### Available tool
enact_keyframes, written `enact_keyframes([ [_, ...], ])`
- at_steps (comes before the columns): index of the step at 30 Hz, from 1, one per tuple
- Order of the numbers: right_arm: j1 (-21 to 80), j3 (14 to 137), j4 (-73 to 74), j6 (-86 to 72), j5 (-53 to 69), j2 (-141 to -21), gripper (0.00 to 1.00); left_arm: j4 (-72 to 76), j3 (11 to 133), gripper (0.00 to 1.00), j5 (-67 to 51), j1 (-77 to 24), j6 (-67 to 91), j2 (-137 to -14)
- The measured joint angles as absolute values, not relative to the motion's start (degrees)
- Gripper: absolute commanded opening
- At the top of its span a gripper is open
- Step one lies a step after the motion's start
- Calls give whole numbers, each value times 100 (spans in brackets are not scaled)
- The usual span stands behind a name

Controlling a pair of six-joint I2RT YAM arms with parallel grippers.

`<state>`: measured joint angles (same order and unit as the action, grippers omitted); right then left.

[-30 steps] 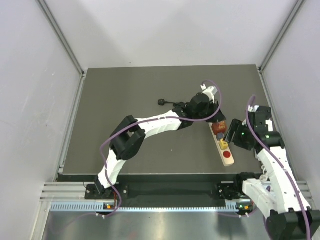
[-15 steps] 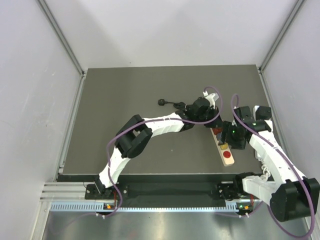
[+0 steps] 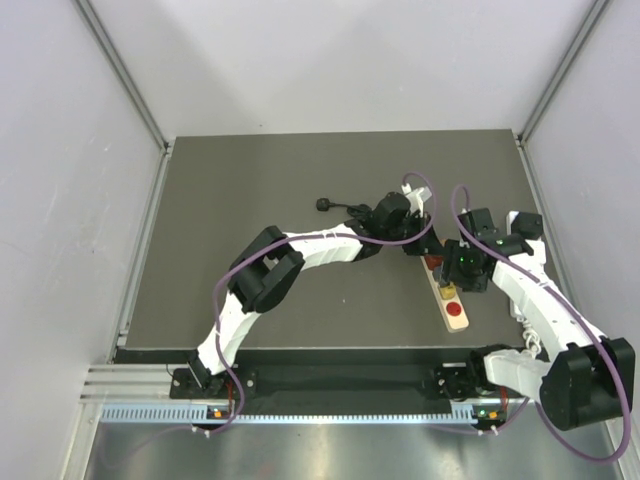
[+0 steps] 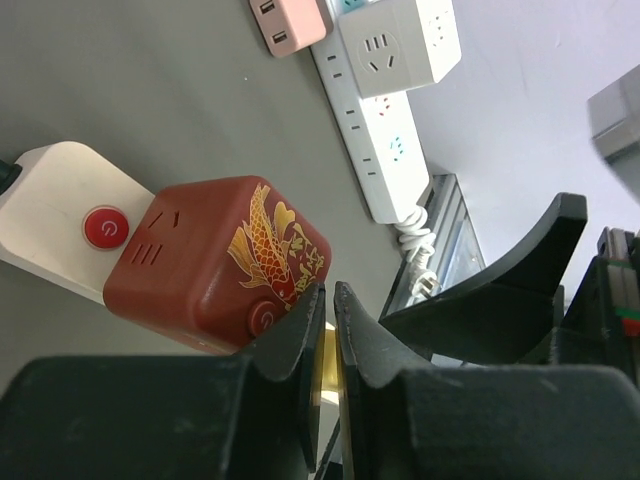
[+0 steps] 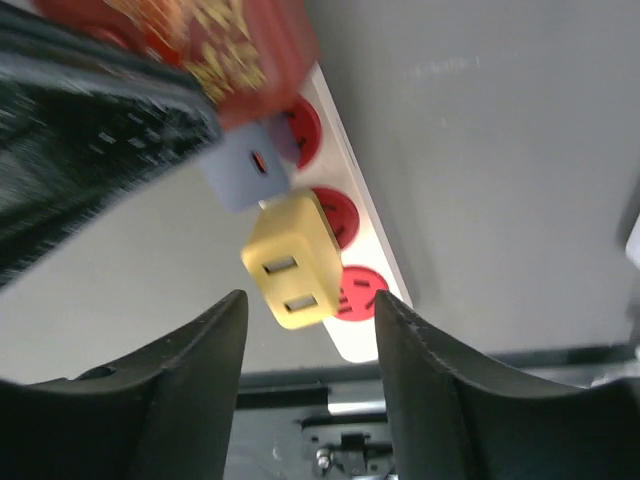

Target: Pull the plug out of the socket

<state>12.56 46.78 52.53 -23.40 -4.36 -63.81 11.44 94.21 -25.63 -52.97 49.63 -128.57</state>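
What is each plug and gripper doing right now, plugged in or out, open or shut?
yellow plug: plugged into the strip, not gripped.
red cube: plugged into the strip.
lilac plug: sitting in the strip.
black plug: lying loose, unplugged.
left gripper: shut, beside the red cube.
right gripper: open, fingers either side of the yellow plug.

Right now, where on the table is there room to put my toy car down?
The biggest bare patch of the dark mat is on the left, between the side rail and the left arm. The far strip behind the black plug is bare too. It is crowded on the right, where the right arm meets it over the power strip.
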Motion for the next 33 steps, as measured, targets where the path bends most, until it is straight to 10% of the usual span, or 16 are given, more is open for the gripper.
enact_keyframes([
  [20, 1302, 4740, 4834, -1885, -257, -6862, 36, 1387, 9321, 11, -2768, -5249, 5111, -12905],
  [33, 1341, 4770, 4849, -1802, -252, -7070, 45, 1444, 9323, 10, -2812, -5236, 5142, -12945],
])
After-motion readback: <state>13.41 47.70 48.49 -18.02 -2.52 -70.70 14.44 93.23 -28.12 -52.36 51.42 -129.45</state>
